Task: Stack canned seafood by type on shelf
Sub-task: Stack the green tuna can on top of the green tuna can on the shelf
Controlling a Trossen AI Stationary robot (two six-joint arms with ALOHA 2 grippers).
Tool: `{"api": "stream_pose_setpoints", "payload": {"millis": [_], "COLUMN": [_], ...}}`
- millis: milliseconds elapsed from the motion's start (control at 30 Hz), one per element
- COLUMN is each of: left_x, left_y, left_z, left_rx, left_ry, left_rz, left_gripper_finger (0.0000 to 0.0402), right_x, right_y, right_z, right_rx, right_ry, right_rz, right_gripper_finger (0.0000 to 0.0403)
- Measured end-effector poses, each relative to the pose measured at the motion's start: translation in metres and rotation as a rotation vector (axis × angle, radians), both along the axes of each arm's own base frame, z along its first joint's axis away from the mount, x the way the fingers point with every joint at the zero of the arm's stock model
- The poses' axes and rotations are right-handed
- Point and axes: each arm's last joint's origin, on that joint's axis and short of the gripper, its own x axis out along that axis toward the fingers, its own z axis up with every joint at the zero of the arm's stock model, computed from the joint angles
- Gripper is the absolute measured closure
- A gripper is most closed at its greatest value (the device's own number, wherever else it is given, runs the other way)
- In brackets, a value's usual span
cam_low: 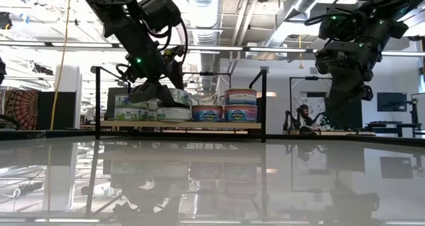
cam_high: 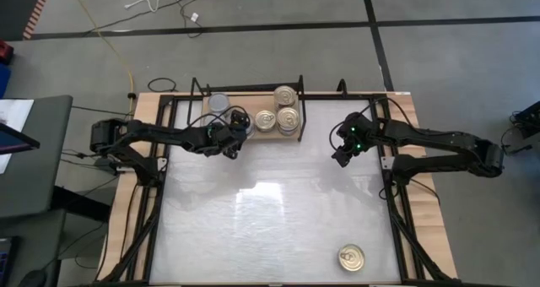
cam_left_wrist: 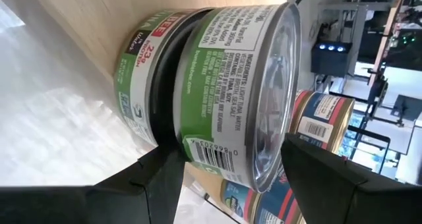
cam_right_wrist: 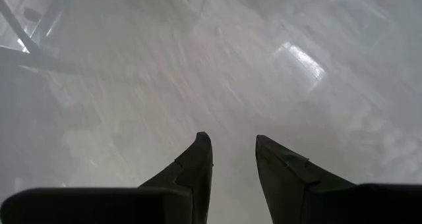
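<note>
We see the left end effector [cam_left_wrist: 224,178] gripping a green-labelled can [cam_left_wrist: 231,85] atop another on the shelf [cam_high: 253,135]; the right end effector [cam_right_wrist: 234,161] hangs open.

On the shelf [cam_high: 253,133] at the table's [cam_high: 270,228] far edge, cans [cam_high: 285,116] are stacked right of the left gripper [cam_high: 237,122]; one can [cam_high: 351,257] lies apart, near the front right.
</note>
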Motion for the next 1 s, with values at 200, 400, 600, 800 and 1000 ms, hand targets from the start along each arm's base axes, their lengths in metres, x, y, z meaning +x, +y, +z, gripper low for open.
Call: {"api": "stream_pose_setpoints", "payload": {"millis": [200,400,600,800,1000], "left_x": [0.001,0.002,0.001,-0.005,-0.013], "left_y": [0.0,0.0,0.0,0.0,-0.002], "left_z": [0.001,0.002,0.001,0.002,0.018], "left_rx": [-0.004,0.001,0.001,-0.034,0.007], "left_ry": [-0.022,-0.037,-0.016,0.017,0.004], "left_rz": [0.003,0.001,-0.004,-0.006,-0.022], "left_gripper_finger": [0.0162,0.0162,0.0162,0.0162,0.0162], "right_x": [0.0,0.0,0.0,0.0,0.0], "right_y": [0.0,0.0,0.0,0.0,0.0], "right_z": [0.0,0.0,0.0,0.0,0.0], "right_rx": [0.008,0.016,0.016,0.016,0.017], "right_ry": [0.001,0.001,0.001,0.001,0.001], "right_rz": [-0.01,-0.022,-0.022,-0.022,-0.022], "right_gripper_finger": [0.0262,0.0262,0.0262,0.0262,0.0262]}}
